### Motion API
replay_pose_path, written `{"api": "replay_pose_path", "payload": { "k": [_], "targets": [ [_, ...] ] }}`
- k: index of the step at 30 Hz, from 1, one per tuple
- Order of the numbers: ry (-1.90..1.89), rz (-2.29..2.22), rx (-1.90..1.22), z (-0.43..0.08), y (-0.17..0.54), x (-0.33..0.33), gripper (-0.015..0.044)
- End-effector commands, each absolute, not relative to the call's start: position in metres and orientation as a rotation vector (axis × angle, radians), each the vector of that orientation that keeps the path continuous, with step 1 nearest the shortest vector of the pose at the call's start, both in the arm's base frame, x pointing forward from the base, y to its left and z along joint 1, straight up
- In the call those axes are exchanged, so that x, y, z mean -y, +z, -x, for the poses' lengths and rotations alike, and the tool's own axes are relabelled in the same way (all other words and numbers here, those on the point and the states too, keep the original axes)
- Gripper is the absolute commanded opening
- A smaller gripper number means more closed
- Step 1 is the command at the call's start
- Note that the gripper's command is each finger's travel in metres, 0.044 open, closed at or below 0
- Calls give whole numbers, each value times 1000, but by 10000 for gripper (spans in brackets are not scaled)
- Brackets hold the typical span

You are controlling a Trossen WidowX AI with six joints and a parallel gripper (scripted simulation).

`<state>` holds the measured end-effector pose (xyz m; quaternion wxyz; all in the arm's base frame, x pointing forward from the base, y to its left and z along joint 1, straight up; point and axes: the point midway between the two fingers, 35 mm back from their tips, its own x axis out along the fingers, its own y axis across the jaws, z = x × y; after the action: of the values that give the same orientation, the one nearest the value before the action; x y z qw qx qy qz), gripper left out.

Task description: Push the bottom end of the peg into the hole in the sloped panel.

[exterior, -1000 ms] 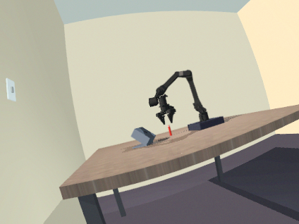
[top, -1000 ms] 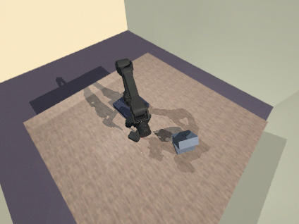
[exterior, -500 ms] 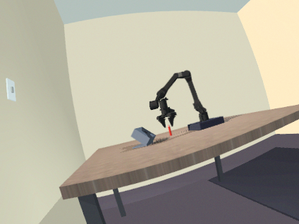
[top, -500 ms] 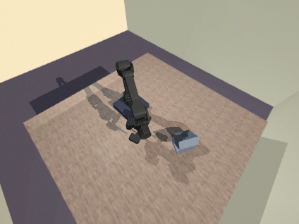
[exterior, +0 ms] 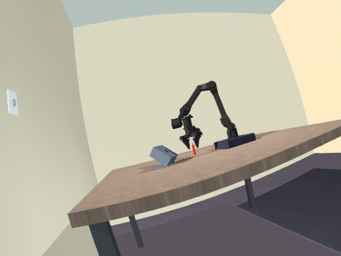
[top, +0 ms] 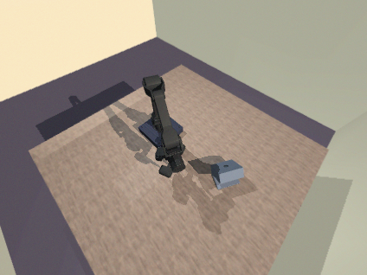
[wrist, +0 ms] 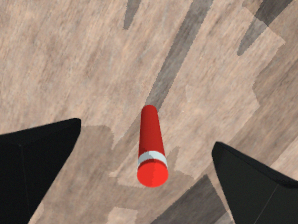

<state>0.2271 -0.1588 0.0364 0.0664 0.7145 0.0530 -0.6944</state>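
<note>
A round red peg (exterior: 194, 150) (wrist: 150, 131) with a pale band near its top stands upright on the table; in the top view the arm hides it. My gripper (exterior: 193, 147) (wrist: 149, 137) is open and empty, pointing down above the peg. In the wrist view the fingers are on either side of the peg, with gaps on both sides. In the exterior view the fingertips are at about the height of the peg's top. The blue-grey sloped panel block (top: 231, 175) (exterior: 160, 155) has a small dark hole (top: 226, 166) (exterior: 166, 150) in its tilted face.
The panel block stands a short way from the peg, right of the gripper in the top view and left of it in the exterior view. The arm's dark base (top: 149, 131) (exterior: 241, 141) is on the other side. The wooden table (top: 130, 207) (exterior: 209, 173) carries them all.
</note>
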Motion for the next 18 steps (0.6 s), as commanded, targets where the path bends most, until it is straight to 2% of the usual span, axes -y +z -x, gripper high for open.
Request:
{"api": "replay_pose_path", "payload": {
  "k": [1,2,17,18],
  "targets": [
    [-2107,-2150,-158,-226,32,159,440],
    [-2107,-2150,-158,-226,32,159,440],
    [-2096,-2154,-161,-227,35,159,46],
    [-2096,-2154,-161,-227,35,159,40]
  ]
}}
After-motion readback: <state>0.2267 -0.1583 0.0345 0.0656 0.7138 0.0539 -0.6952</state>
